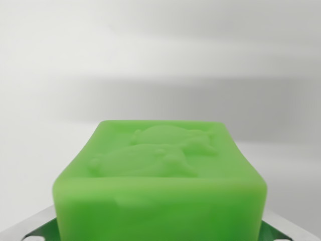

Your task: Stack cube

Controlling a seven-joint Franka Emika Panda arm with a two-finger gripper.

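**Jaws gripping green cube, wrist view**

Jaws (160,233) seem clamped on the green cube (160,175); only grey metal slivers show at both bottom corners. Cube fills lower centre of the view, embossed relief on top face. Blurred pale background behind.

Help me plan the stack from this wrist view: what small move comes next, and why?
Probably carry on slowly toward a second cube, since none shows here. The green cube fills the lower frame, with metal edges at the bottom corners, but whether the gripper grips it cannot be told.
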